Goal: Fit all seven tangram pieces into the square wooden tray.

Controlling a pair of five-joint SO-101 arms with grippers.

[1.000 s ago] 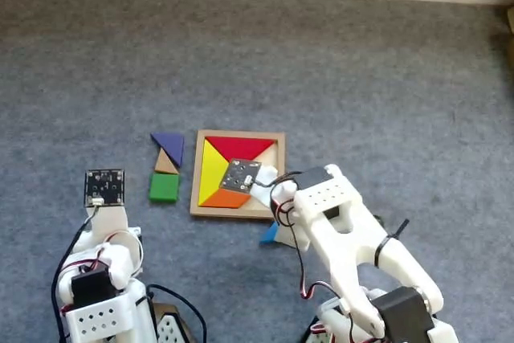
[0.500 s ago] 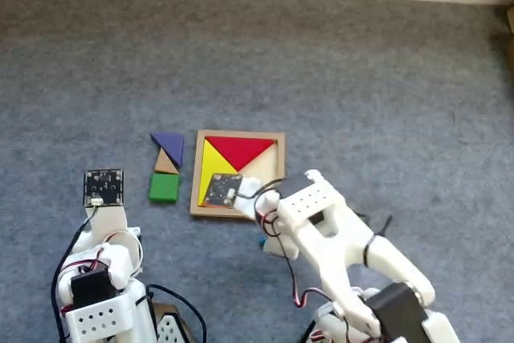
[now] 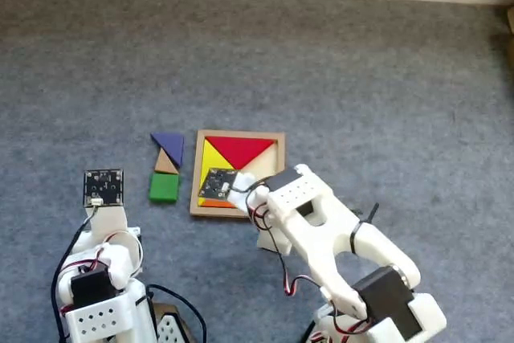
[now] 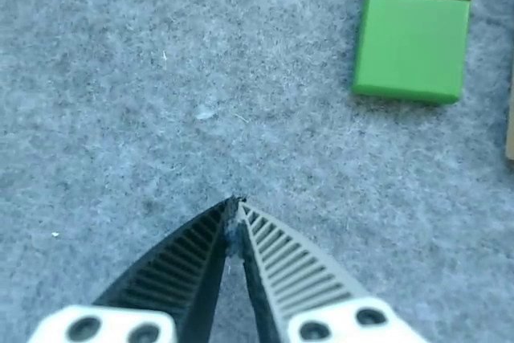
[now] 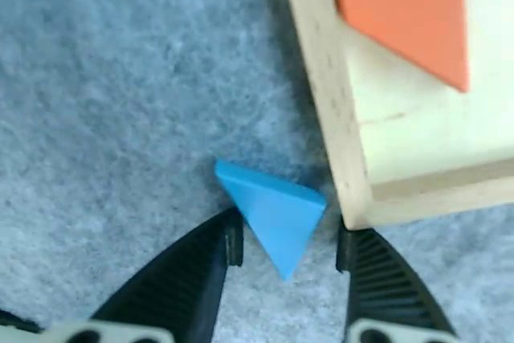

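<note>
**One stretched out, one tucked in**

Here's the right arm [image 3: 321, 230], stretched forward and angling across to the left, wrist tipped down, the right gripper [image 5: 289, 242] low with jaws spread wide. The left arm [image 3: 100, 275] sits folded by its base, the left gripper [image 4: 234, 213] pinched closed, tips touching.

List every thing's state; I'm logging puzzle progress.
Square wooden tray: partly filled.
Red triangle: in tray.
Yellow triangle: in tray.
Orange piece: in tray.
Light blue triangle: outside tray.
Green square: outside tray.
Tan triangle: outside tray.
Dark blue piece: outside tray.
Left tool: shut, empty.
Right tool: open around light blue triangle.
</note>
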